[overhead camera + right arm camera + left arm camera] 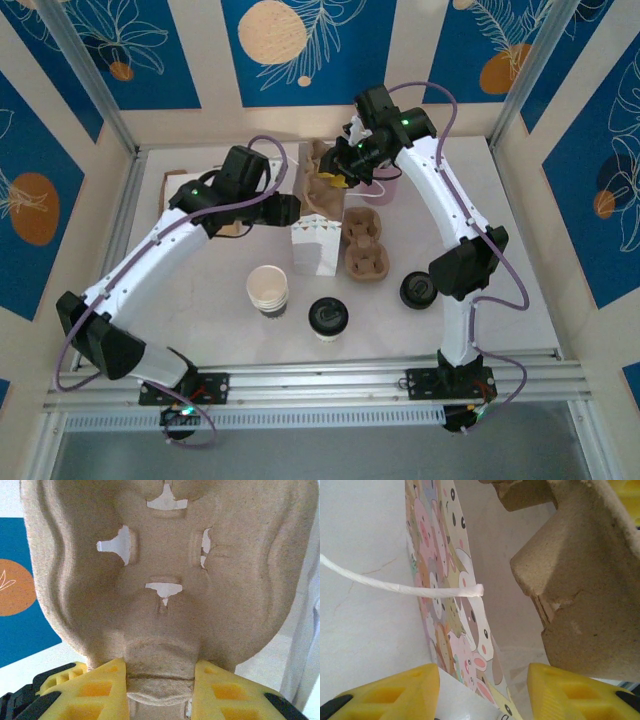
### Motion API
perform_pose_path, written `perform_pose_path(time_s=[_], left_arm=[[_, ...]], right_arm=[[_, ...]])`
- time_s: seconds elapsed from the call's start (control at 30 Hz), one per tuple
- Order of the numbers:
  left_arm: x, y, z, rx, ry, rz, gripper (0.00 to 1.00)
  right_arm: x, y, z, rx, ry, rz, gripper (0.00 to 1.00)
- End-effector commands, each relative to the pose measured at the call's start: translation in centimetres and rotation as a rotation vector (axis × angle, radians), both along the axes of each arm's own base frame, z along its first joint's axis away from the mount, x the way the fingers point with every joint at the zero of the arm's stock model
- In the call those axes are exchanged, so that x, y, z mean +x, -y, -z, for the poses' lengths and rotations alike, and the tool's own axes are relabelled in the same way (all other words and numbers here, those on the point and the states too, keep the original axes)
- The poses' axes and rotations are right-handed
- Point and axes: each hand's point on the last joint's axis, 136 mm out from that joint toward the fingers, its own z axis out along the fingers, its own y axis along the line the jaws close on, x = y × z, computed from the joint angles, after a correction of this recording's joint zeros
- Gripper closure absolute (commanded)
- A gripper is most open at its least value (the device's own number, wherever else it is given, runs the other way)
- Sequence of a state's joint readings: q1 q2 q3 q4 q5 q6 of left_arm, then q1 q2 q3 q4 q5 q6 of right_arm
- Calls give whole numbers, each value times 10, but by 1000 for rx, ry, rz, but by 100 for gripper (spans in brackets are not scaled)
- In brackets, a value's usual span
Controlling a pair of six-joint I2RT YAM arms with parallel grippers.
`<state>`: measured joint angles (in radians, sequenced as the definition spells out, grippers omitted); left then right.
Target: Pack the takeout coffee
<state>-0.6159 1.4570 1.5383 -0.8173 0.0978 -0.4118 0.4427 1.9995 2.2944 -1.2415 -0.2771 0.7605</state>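
Observation:
The takeout coffee (328,316), a whitish cup with a black sip lid, stands upright near the table's front, apart from both grippers. My right gripper (345,165) (159,677) is shut on the middle ridge of a brown pulp cup carrier (324,182) (160,570), which hangs tilted over the mouth of a patterned paper bag (314,247). My left gripper (295,210) (483,680) is open, and the bag's animal-print wall (455,615) passes between its yellow fingers. The held carrier (585,580) sits to the right in the left wrist view.
A second pulp carrier (364,241) lies right of the bag. A stack of lidless cream cups (267,290) stands left of the coffee. A loose black lid (418,290) lies to the right. A pale pink tub (386,190) stands behind. The bag's white string handle (395,586) hangs outside it.

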Motion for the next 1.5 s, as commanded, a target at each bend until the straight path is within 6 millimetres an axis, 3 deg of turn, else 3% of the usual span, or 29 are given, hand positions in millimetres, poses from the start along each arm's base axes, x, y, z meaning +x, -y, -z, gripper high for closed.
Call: perform_pose_path(time_s=[0.0,0.33,0.97,1.2,1.47], left_arm=[[-6,1,-1,34,-4,35,51],[-23,7,-1,31,-35,104,52],[-25,14,-3,-7,-37,125,53],[-27,14,-18,-46,-14,123,51],[-31,2,-47,-109,29,92,38]], right_arm=[[-3,2,-14,37,17,4,70],[3,3,-17,69,14,14,70],[-3,2,12,-58,6,2,70],[-6,1,17,-118,15,-17,70],[-10,-2,25,-203,25,-48,70]])
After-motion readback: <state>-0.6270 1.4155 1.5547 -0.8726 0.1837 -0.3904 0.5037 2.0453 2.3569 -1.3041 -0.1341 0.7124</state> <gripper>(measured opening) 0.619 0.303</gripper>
